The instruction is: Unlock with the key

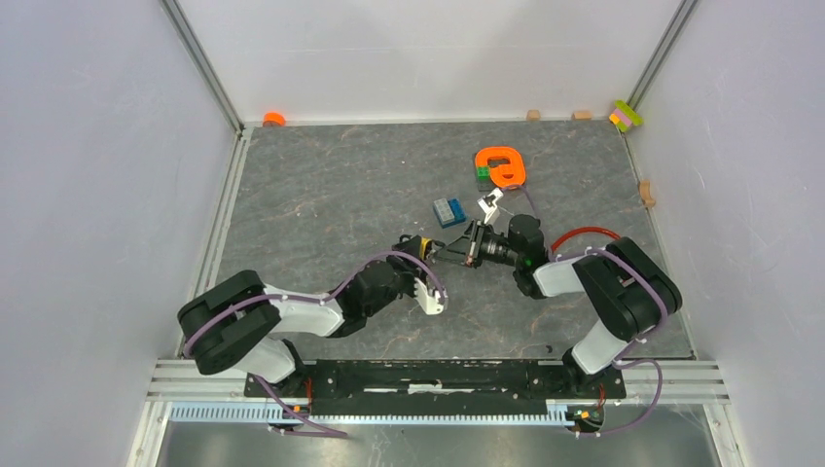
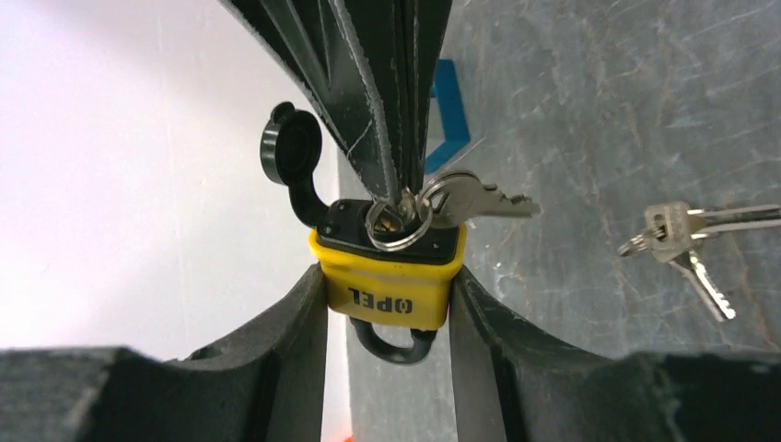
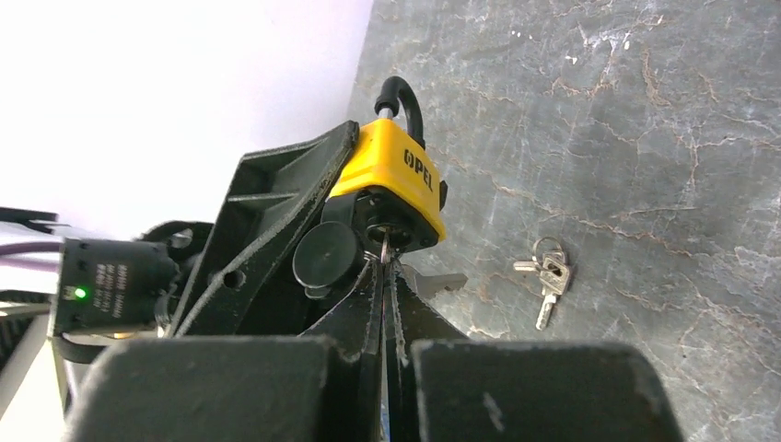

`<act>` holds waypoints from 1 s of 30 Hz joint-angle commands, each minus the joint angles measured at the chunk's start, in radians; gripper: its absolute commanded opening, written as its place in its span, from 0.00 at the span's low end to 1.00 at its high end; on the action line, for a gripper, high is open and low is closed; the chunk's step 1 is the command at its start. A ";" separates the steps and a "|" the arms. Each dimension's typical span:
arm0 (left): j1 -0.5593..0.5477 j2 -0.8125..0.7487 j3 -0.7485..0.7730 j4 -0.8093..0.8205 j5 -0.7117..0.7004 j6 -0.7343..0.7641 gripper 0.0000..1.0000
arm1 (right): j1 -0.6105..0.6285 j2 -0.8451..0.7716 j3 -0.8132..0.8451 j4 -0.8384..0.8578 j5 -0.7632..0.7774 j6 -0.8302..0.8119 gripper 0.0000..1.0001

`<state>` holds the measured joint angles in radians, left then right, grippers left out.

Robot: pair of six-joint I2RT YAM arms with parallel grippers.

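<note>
A small yellow padlock (image 2: 391, 285) with a black shackle is clamped by its sides between my left gripper's (image 2: 389, 299) fingers, keyhole end facing away from the wrist. Its black dust cap (image 2: 290, 147) hangs open. My right gripper (image 3: 385, 260) is shut on the key at the keyhole. The blade is hidden by the fingers. Only its ring (image 2: 398, 226) and a spare key (image 2: 479, 198) dangling from it show. In the top view both grippers meet mid-table at the padlock (image 1: 425, 248), with the right gripper (image 1: 449, 251) coming from the right.
A second key bunch (image 2: 686, 239) lies loose on the grey tabletop close by, also seen as key bunch (image 3: 550, 274). Behind the grippers sit a blue block (image 1: 448, 211), an orange holder (image 1: 501, 165) and a green block (image 1: 483, 173). A purple cable (image 1: 584, 233) arcs over the right arm.
</note>
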<state>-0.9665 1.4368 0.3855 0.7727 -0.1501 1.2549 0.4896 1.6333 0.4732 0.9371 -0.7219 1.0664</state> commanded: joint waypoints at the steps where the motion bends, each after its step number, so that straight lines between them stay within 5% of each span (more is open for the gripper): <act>1: -0.036 0.039 0.011 0.344 -0.058 0.165 0.02 | -0.006 0.039 -0.029 0.200 -0.046 0.173 0.00; 6: -0.053 0.115 0.009 0.469 -0.092 0.254 0.02 | -0.024 0.092 -0.035 0.305 -0.055 0.278 0.00; 13: -0.057 0.103 0.023 0.396 -0.114 0.213 0.02 | -0.032 0.115 -0.006 0.336 -0.092 0.275 0.00; 22: -0.008 -0.049 0.126 -0.105 -0.058 -0.094 0.02 | -0.062 -0.043 0.193 -0.484 -0.065 -0.556 0.10; 27: 0.056 -0.105 0.241 -0.438 0.088 -0.302 0.02 | -0.062 -0.102 0.263 -0.650 -0.050 -0.758 0.15; 30: 0.090 -0.121 0.297 -0.553 0.170 -0.375 0.02 | -0.062 -0.109 0.339 -0.751 -0.094 -0.850 0.33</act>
<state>-0.9180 1.3796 0.5785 0.3874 -0.1268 1.0702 0.4362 1.5509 0.7136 0.4049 -0.8082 0.4610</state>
